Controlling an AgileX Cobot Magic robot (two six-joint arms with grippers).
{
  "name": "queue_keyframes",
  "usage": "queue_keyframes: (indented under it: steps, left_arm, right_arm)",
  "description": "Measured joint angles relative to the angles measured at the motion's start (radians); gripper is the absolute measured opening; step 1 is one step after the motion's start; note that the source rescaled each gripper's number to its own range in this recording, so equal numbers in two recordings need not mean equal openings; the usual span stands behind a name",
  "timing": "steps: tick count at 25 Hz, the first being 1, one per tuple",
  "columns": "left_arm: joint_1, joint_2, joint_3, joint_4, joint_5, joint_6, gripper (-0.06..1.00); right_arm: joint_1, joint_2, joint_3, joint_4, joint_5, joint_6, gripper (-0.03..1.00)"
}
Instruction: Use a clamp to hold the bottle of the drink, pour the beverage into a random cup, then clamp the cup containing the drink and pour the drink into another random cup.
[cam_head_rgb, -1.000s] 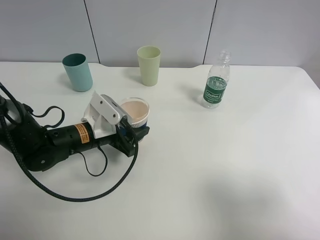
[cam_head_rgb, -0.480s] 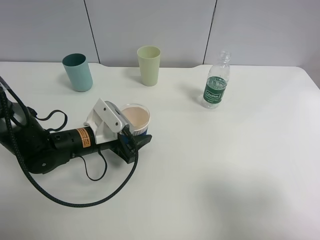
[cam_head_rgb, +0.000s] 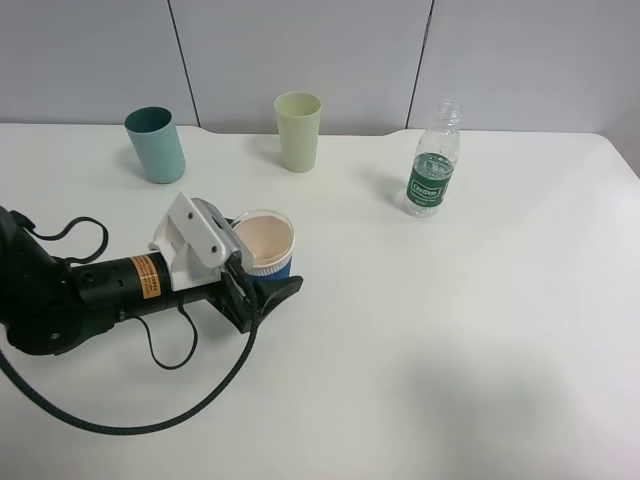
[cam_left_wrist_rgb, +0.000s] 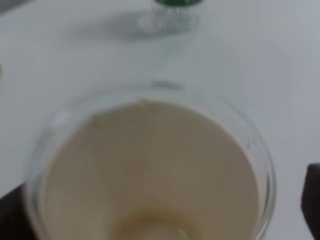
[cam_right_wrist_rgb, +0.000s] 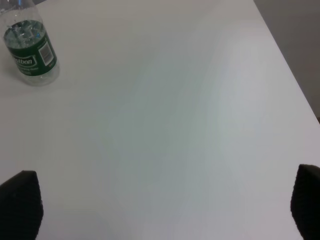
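Lying low across the desk (cam_head_rgb: 420, 340), the left arm's end effector (cam_head_rgb: 268, 283) brackets the upright blue-sleeved paper cup (cam_head_rgb: 265, 243), fingers spread apart; the cup's mouth faces up, left of centre.

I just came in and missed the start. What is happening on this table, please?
The left claw sits open around the blue-sleeved paper cup, which stands upright on the white table. The cup looks empty inside. The right claw is open over bare table, holding nothing. The green-labelled bottle stands apart at the back right, and the yellow-green tumbler and teal tumbler stand at the back.
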Motion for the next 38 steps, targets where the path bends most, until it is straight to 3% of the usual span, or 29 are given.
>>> queue_keyframes:
  steps: [5, 10, 16, 22, 30, 34, 38]
  left_arm:
    - [0.000, -0.189, 0.069, -0.056, 0.000, 0.009, 0.88]
    - [0.000, -0.376, 0.115, -0.166, 0.000, 0.092, 0.88]
    - [0.000, -0.591, 0.119, -0.275, 0.150, 0.105, 0.88]
    - [0.000, -0.780, 0.042, -0.339, 0.550, 0.105, 0.88]
    - [0.000, -1.001, -0.204, -0.306, 1.261, 0.109, 0.88]
    - [0.000, -1.078, -0.291, -0.254, 1.478, 0.109, 0.88]
    - [0.053, -1.174, -0.311, -0.244, 1.573, 0.105, 0.88]
  right_arm:
    - [0.000, 0.000, 0.000, 0.000, 0.000, 0.000, 1.00]
    - [0.000, 0.000, 0.000, 0.000, 0.000, 0.000, 1.00]
    - [0.000, 0.000, 0.000, 0.000, 0.000, 0.000, 1.00]
    - [0.000, 0.000, 0.000, 0.000, 0.000, 0.000, 1.00]
    - [0.000, 0.000, 0.000, 0.000, 0.000, 0.000, 1.00]
    - [0.000, 0.000, 0.000, 0.000, 0.000, 0.000, 1.00]
    - [0.000, 0.000, 0.000, 0.000, 0.000, 0.000, 1.00]
